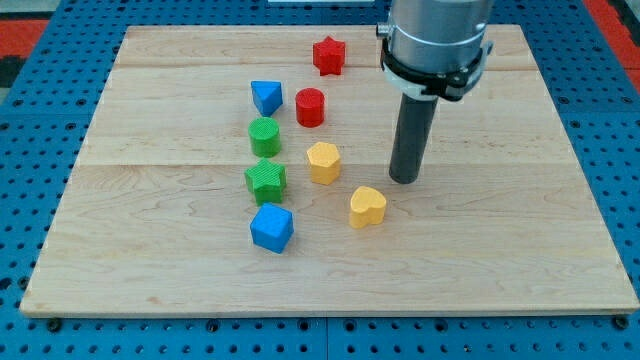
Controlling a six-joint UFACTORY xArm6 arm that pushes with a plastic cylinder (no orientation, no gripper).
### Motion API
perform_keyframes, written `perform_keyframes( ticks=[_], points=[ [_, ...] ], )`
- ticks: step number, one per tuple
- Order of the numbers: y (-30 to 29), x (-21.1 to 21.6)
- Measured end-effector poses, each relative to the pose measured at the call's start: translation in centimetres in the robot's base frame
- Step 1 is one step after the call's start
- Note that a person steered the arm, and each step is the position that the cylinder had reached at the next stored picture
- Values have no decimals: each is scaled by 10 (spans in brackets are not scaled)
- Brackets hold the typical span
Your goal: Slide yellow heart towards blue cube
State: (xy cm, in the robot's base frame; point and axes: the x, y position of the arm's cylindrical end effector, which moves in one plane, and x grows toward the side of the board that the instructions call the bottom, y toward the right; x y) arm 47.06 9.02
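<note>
The yellow heart (pixel 367 207) lies on the wooden board, right of the view's middle. The blue cube (pixel 271 228) sits to its left and slightly lower, about a hundred pixels away. My tip (pixel 404 181) rests on the board just above and to the right of the yellow heart, a small gap apart from it. The rod rises from there to the arm's grey body at the view's top.
A yellow hexagonal block (pixel 323 162) lies above-left of the heart. A green star-like block (pixel 265 180), a green cylinder (pixel 264 136), a blue triangular block (pixel 265 97), a red cylinder (pixel 310 107) and a red star (pixel 328 56) stand further up the view.
</note>
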Motion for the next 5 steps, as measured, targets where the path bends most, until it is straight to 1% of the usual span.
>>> perform_keyframes(
  ticks=[1,2,3,5],
  points=[
    [0,13],
    [-4,13],
    [-21,21],
    [-77,28]
  ],
)
